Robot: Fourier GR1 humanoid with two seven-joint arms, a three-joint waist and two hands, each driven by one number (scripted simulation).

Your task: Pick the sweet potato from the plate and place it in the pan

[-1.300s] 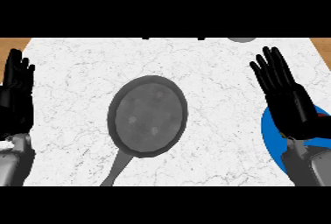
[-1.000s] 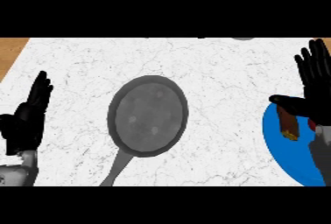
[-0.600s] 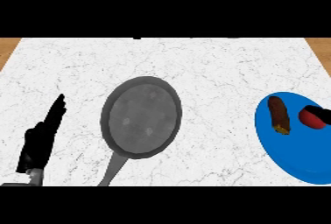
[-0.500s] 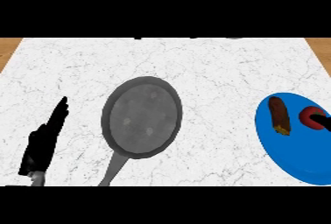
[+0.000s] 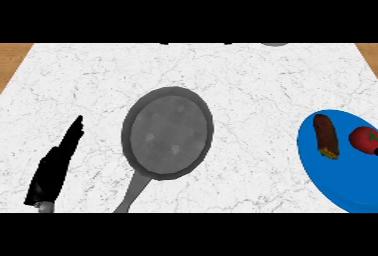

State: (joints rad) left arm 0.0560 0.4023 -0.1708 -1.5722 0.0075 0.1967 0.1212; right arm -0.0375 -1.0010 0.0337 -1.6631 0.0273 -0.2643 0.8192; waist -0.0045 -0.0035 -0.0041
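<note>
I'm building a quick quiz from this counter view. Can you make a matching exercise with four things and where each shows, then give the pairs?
Things:
1. pan
2. sweet potato
3. left hand
4. red fruit

Places:
A. at the view's right edge, on the blue plate
B. middle of the counter, handle toward the lower edge
C. lower left, edge-on, fingers straight
D. on the plate's left part

Pairs: 1-B, 2-D, 3-C, 4-A

The desk (image 5: 244, 75) is white marble with fine grey veining, edged in tan wood at its far corners. The pan (image 5: 167, 132) is mottled dark grey, the plate (image 5: 332, 175) bright blue. The sweet potato (image 5: 325, 136) is reddish brown with a yellowish end, beside a red tomato (image 5: 365, 139); the left hand (image 5: 55, 167) is black.
</note>
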